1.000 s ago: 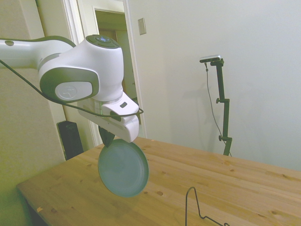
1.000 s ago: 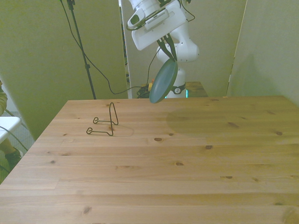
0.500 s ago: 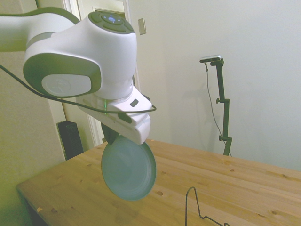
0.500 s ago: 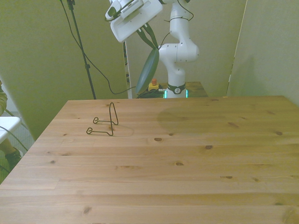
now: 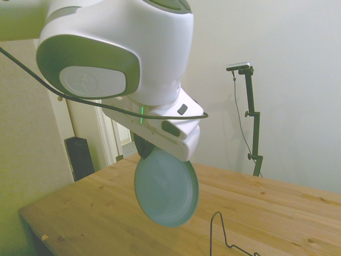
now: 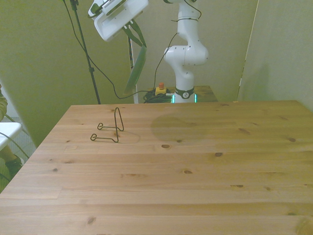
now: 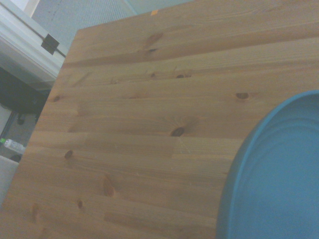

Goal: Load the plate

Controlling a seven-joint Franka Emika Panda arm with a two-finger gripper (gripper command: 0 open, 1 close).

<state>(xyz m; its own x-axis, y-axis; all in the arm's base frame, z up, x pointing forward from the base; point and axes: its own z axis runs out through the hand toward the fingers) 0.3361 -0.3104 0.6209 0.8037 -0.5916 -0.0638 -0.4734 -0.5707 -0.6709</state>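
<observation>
The round grey-green plate [image 5: 166, 189] hangs on edge in the air, high above the wooden table [image 5: 96, 218]. My gripper [image 6: 133, 33] is shut on its upper rim. In the front view the plate [image 6: 136, 68] shows nearly edge-on, above the table's far edge toward the front view's left. A thin black wire stand [image 6: 110, 128] sits on the table below and in front of it; the same stand [image 5: 221, 234] shows at the side view's bottom edge. Close up in the wrist view, the plate [image 7: 279, 179] fills one corner over the tabletop.
The wooden table [image 6: 195, 171] carries only the wire stand. A sleeve and a white chair edge [image 6: 6, 132] show at the front view's left border. A cable runs from the arm past the table's far edge.
The arm has carried the plate toward the front view's left and a little higher, now above the wire stand's side of the table. The plate turned more edge-on to the front camera.
</observation>
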